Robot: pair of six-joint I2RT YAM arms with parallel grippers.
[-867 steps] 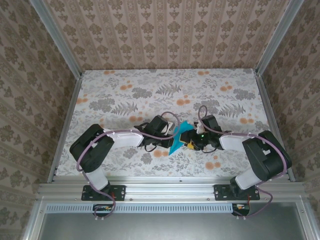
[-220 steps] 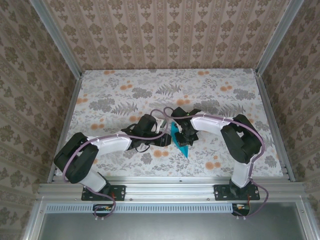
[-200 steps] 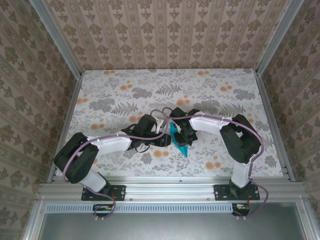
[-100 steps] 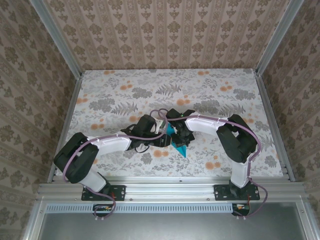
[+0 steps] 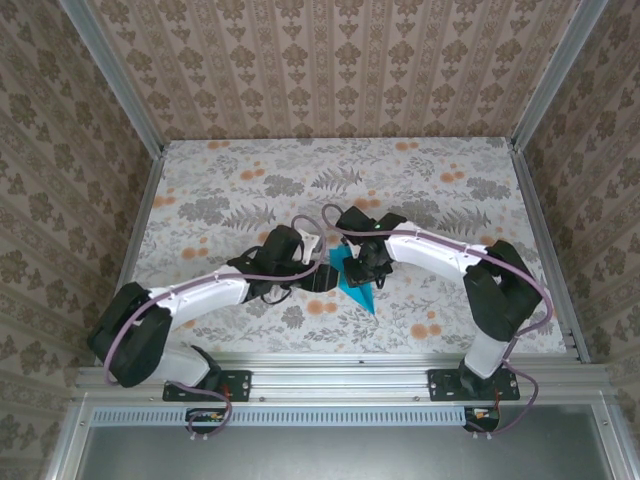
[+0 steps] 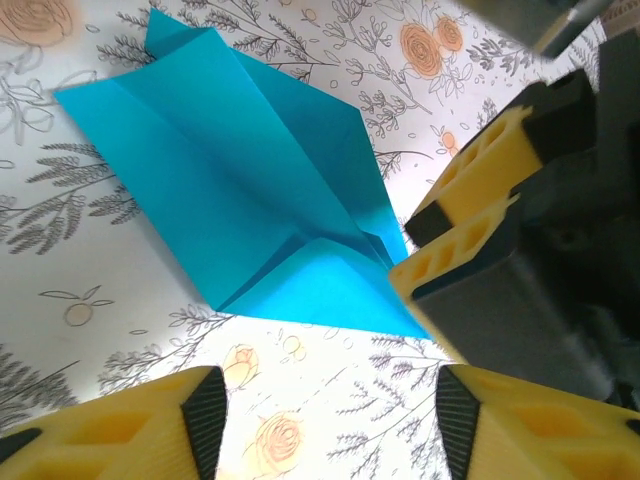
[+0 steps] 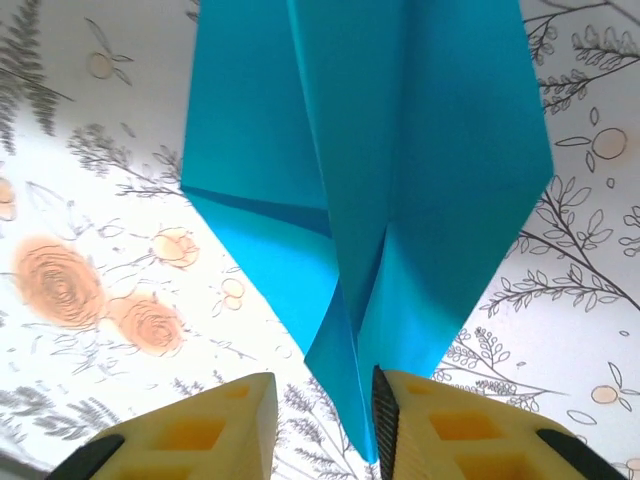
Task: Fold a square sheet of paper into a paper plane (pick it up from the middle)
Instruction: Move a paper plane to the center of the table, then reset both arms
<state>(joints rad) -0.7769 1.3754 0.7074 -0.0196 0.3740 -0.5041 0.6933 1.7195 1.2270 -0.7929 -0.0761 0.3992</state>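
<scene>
The paper plane (image 5: 353, 282), a teal dart-shaped fold, lies on the flowered table (image 5: 230, 190) between the two grippers. In the left wrist view the paper plane (image 6: 240, 190) lies ahead of my left gripper (image 6: 325, 420), which is open with bare table between its fingers. My left gripper (image 5: 318, 273) sits just left of the paper. My right gripper (image 5: 368, 264) stands over the paper's right side. Its jaws (image 7: 322, 420) are open: the paper plane (image 7: 400, 170) lies on the table below them and touches neither pad.
The right gripper's yellow fingers (image 6: 470, 230) sit at the paper's edge, close in front of the left gripper. Aluminium rails (image 5: 340, 378) border the table at the near side, and patterned walls (image 5: 330, 70) enclose it.
The left gripper has opened. The right jaws have narrowed above the paper, the left gripper has drawn back a little to the left, and the right elbow has swung outward.
</scene>
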